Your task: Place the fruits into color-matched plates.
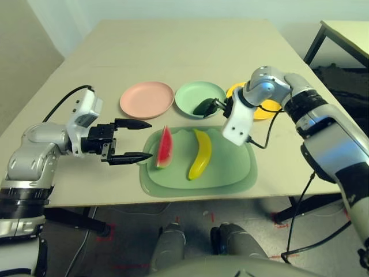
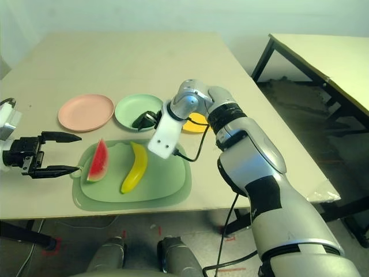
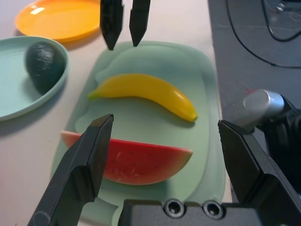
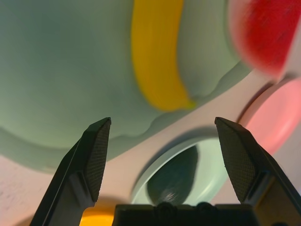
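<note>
The watermelon wedge (image 1: 165,148) and the banana (image 1: 200,153) lie side by side on the green cutting mat (image 1: 230,173). The dark avocado (image 1: 204,107) rests in the mint green plate (image 1: 193,92). Left of it the pink plate (image 1: 147,98) holds nothing. The yellow plate (image 1: 262,111) is partly hidden behind my right forearm. My right gripper (image 4: 162,122) is open and hovers by the avocado at the green plate's near rim, not touching it. My left gripper (image 1: 150,140) is open, level with the table, its tips just left of the watermelon.
The mat lies close to the table's front edge (image 1: 173,199). A black cable (image 1: 262,141) hangs from my right wrist over the mat's right corner. A second table (image 1: 346,29) stands at the far right. The back half of the table (image 1: 184,46) is bare.
</note>
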`<state>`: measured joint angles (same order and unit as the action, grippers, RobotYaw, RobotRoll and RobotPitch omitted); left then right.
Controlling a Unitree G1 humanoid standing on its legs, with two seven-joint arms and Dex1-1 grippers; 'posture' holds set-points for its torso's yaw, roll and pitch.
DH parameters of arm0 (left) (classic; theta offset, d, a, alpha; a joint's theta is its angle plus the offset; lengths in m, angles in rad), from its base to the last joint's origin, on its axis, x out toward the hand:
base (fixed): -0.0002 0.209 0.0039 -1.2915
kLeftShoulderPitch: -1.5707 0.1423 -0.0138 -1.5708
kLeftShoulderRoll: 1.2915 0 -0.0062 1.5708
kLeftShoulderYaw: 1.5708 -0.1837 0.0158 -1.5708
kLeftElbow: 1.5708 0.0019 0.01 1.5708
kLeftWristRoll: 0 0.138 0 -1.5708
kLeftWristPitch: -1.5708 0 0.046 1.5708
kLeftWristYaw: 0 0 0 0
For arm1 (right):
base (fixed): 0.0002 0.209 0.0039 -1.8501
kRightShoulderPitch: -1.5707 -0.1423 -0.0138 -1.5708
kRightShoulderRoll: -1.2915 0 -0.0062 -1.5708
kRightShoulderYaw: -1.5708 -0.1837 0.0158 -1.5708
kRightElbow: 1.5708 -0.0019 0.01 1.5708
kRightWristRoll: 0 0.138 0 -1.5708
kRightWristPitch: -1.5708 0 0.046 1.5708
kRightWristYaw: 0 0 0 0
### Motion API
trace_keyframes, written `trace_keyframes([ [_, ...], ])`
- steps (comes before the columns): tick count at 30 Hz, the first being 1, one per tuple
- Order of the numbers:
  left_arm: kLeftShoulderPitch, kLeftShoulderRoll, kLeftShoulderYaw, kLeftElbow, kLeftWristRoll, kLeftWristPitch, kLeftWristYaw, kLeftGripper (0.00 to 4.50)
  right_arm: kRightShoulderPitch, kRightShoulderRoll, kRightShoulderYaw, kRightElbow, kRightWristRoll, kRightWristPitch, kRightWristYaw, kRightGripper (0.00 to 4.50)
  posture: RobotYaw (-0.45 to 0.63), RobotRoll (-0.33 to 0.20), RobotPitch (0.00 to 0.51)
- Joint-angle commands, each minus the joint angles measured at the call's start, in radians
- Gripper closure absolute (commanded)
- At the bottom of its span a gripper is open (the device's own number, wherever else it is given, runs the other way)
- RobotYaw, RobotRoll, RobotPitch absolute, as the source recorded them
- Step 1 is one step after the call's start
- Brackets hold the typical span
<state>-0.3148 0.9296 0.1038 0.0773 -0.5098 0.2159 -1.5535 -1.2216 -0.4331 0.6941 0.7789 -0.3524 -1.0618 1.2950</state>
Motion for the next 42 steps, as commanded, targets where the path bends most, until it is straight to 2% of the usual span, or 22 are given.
trace_keyframes([
  [1,-0.020,0.016,-0.029,0.008,0.019,-0.020,-0.043,0.00,0.042,0.013,0.026,-0.148,0.080,0.087,0.067,0.06,0.05,0.000,0.058],
  [9,-0.045,0.032,-0.046,0.023,0.020,-0.025,-0.061,0.00,0.069,0.058,0.053,-0.156,0.017,0.109,0.044,0.06,0.08,0.000,0.068],
  [15,-0.046,0.035,-0.031,0.015,0.018,-0.017,-0.058,0.00,0.074,0.075,0.103,-0.094,-0.083,0.072,0.005,0.06,0.09,0.000,0.071],
  [21,-0.034,0.043,-0.021,0.007,0.015,-0.015,-0.049,0.00,0.048,0.123,0.127,0.012,-0.216,0.088,-0.107,0.06,0.10,0.000,0.072],
  [26,-0.034,0.046,-0.017,0.006,0.012,-0.013,-0.038,0.00,0.041,0.152,0.131,0.101,-0.271,0.116,-0.162,0.06,0.11,0.000,0.073],
  [29,-0.036,0.040,-0.012,0.006,0.009,-0.013,-0.020,0.00,0.028,0.155,0.148,0.155,-0.330,0.123,-0.215,0.65,0.12,0.000,0.072],
  [35,-0.025,0.042,-0.004,0.011,0.005,-0.020,-0.006,0.00,0.021,0.121,0.127,0.180,-0.295,0.090,-0.163,2.82,0.11,0.000,0.068],
  [42,-0.045,0.030,-0.018,0.031,0.013,-0.027,-0.004,0.00,0.018,0.079,0.091,0.149,-0.213,0.097,-0.074,2.86,0.09,0.000,0.064],
])
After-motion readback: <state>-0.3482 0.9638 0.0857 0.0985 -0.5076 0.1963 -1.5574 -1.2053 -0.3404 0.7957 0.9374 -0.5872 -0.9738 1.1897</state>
